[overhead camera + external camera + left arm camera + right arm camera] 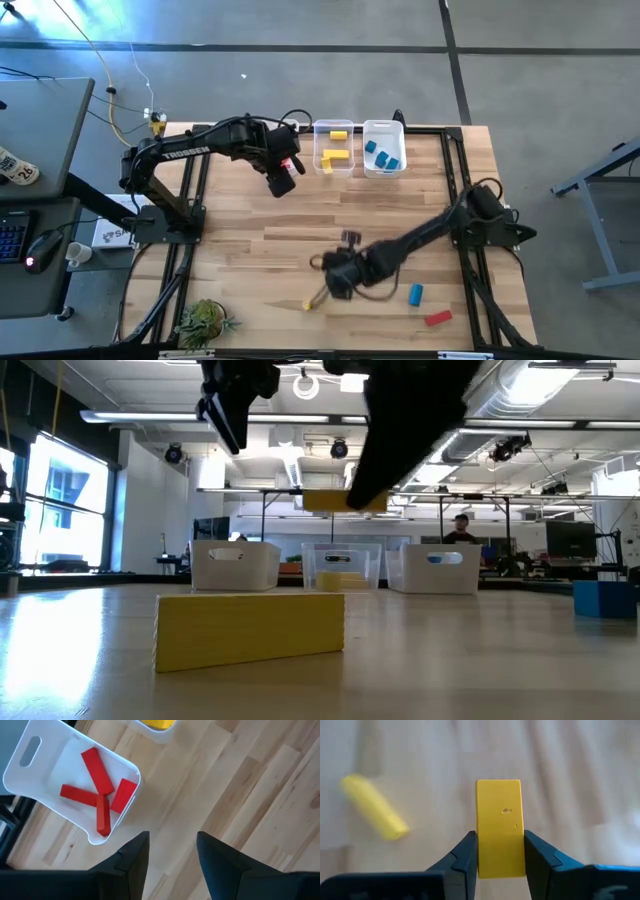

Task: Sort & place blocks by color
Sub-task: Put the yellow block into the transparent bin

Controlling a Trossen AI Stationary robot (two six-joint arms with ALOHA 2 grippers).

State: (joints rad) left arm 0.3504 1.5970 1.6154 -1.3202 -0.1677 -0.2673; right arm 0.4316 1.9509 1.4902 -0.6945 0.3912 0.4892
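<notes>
Your right claw (500, 857) is gripping a yellow bar (500, 827) between its two fingers, holding it clear of the tabletop (300, 220) at the near middle, with a second yellow block (316, 298) lying just beside it on the wood. Your left claw (172, 855) is hanging with its fingers parted and nothing between them, next to the bin of red blocks (97, 785) at the far edge. The yellow bin (335, 148) is holding three yellow pieces and the blue bin (384, 150) several blue ones. A blue block (415, 294) and a red block (438, 318) are sitting near the front right corner, close together but apart.
</notes>
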